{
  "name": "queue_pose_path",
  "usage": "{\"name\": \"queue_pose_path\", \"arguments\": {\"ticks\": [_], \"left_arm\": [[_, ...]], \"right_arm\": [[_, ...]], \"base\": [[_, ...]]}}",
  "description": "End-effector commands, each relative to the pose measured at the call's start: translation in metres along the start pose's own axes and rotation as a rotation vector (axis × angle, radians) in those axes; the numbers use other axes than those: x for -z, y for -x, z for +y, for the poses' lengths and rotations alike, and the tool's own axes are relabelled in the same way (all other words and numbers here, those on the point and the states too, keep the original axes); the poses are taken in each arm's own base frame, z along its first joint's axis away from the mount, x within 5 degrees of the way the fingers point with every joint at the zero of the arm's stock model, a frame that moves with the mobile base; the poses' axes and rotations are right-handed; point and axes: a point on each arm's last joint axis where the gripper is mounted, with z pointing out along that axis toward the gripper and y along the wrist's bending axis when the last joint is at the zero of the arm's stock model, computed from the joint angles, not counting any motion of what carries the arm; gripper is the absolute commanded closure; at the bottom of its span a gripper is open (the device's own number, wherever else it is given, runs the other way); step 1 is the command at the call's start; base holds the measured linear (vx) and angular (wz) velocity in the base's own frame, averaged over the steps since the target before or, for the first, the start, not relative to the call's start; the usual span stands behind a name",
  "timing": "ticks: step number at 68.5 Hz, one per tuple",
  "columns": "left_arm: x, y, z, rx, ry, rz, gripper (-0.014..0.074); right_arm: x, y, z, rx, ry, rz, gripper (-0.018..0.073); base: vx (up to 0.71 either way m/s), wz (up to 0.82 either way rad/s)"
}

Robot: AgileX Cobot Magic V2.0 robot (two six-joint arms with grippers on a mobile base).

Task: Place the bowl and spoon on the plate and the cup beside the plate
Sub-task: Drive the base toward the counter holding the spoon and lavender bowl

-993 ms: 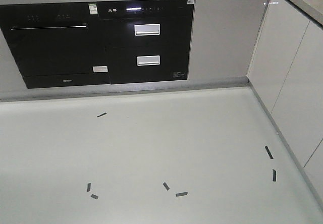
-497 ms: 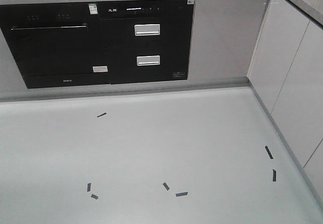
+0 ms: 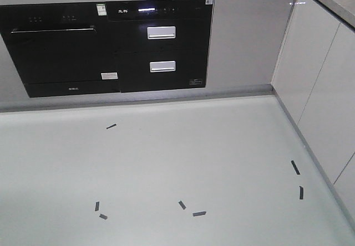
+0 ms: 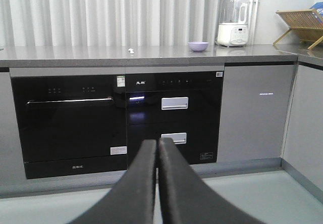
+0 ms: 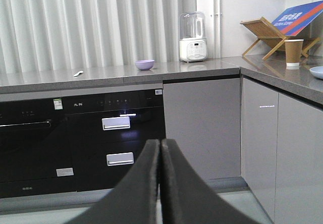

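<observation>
The left gripper (image 4: 157, 144) and right gripper (image 5: 160, 144) have jaws together, empty. Drive closer first: bowl (image 5: 145, 64) and spoon (image 5: 78, 73) sit left of the blender (image 5: 193, 37), cup (image 5: 293, 52) and plate (image 5: 317, 72) right.

This is a kitchen, fitted in an L. A grey countertop (image 5: 101, 75) runs across at twelve o'clock and turns down the three o'clock side over plain grey cabinet doors (image 5: 202, 128). Built in beneath it are a black glass-fronted oven-like unit (image 4: 70, 118) and a black two-drawer appliance (image 4: 174, 118) with lit controls. On top stand a white jug appliance (image 5: 193, 37), a wooden dish rack (image 5: 262, 32), a bowl (image 5: 145, 64) and a paper cup (image 5: 293, 51).
</observation>
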Motion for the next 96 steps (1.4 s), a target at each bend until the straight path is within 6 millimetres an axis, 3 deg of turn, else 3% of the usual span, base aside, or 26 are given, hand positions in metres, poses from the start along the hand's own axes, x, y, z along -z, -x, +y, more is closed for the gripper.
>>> {"name": "queue_pose_path", "arguments": {"ticks": [1, 96], "left_arm": [[0.0023, 0.0140, -0.0012, 0.008, -0.009, -0.110, 0.0603], [0.0023, 0.0140, -0.0012, 0.008, -0.009, -0.110, 0.0603]], "right_arm": [[0.0008, 0.0048, -0.0003, 0.006, -0.003, -0.079, 0.0570], [0.0008, 0.0048, -0.0003, 0.006, -0.003, -0.079, 0.0570]], "base": [[0.03, -0.01], [0.12, 0.04]]}}
